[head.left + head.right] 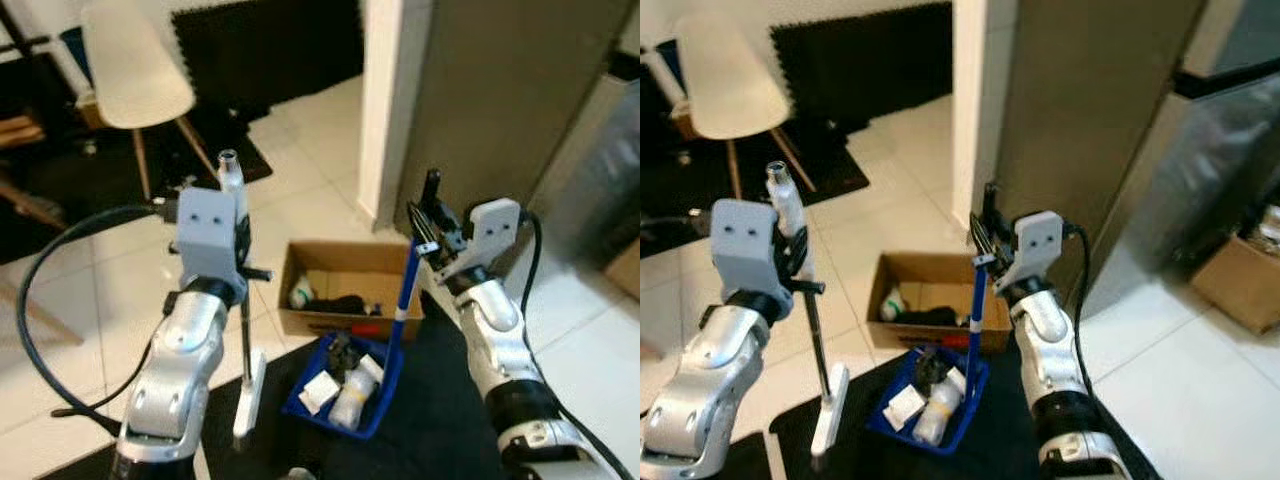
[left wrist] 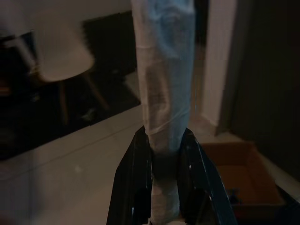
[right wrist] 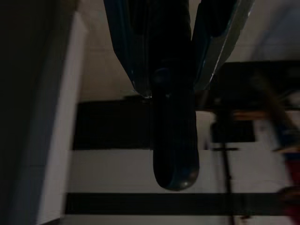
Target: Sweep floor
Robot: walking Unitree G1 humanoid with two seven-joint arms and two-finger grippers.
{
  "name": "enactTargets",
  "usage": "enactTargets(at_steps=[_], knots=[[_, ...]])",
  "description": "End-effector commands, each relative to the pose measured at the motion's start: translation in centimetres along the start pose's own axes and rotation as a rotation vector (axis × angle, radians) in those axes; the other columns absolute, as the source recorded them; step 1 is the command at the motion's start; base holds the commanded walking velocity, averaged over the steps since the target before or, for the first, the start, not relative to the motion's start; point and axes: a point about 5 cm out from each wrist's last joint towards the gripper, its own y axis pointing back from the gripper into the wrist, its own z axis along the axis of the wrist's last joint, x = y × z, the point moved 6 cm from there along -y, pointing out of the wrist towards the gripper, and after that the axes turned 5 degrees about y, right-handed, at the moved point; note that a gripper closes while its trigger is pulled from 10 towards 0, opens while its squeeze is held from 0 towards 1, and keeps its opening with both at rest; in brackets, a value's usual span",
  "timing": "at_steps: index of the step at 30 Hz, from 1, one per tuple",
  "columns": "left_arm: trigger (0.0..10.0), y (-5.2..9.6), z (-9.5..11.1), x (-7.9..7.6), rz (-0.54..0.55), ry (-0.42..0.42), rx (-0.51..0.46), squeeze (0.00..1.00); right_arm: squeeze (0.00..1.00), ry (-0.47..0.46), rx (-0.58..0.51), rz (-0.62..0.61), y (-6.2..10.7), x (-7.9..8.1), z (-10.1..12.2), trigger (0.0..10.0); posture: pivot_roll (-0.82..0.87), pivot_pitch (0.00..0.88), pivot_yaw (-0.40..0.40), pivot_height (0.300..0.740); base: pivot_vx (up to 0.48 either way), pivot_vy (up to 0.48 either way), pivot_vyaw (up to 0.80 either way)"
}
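My left gripper (image 2: 165, 154) is shut on the broom's pale wrapped handle (image 1: 229, 170). The black pole runs down to a white brush head (image 1: 250, 395) over the black mat. My right gripper (image 1: 430, 225) is shut on the black grip that tops the dustpan's blue upright handle (image 1: 403, 290); the grip (image 3: 172, 140) sticks out beyond the fingers. The blue dustpan (image 1: 385, 400) sits on a black mat and holds small white boxes, a small bottle and dark scraps.
An open cardboard box (image 1: 340, 258) with a few items stands just behind the dustpan. A white pillar (image 1: 385, 110) and a tall steel cabinet (image 1: 500, 100) rise behind it. A white chair (image 1: 135, 70) stands far left. A black cable (image 1: 30, 290) loops at my left.
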Motion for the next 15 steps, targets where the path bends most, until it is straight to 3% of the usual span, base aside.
enactTargets(at_steps=[1,3,10,12,15], knots=[[10.0,0.1,-0.1,-0.2,0.003,0.015,-0.004,0.00,0.00,-0.001,-0.016,-0.015,0.0,-0.3,0.4,10.0,0.13,0.100,0.009,0.740,0.000,0.000,0.41],[10.0,0.1,-1.4,0.1,0.018,0.065,0.046,0.00,0.00,-0.055,0.004,-0.058,0.1,-0.9,-0.1,10.0,0.13,0.099,0.010,0.740,0.000,0.000,0.00],[10.0,0.3,-2.3,0.0,0.007,0.045,0.063,0.00,0.00,-0.102,0.013,-0.124,0.7,-1.5,-0.9,10.0,0.13,0.099,0.010,0.740,0.000,0.000,0.00],[10.0,0.7,-4.2,-0.4,-0.015,0.010,0.106,0.00,0.00,-0.108,0.037,-0.215,2.1,-2.3,-2.3,10.0,0.13,0.099,0.012,0.740,0.000,0.000,0.00],[10.0,1.0,-5.1,-0.7,-0.026,0.008,0.126,0.00,0.00,-0.093,0.059,-0.296,2.9,-3.2,-3.0,10.0,0.13,0.099,0.012,0.740,0.000,0.000,0.00]])
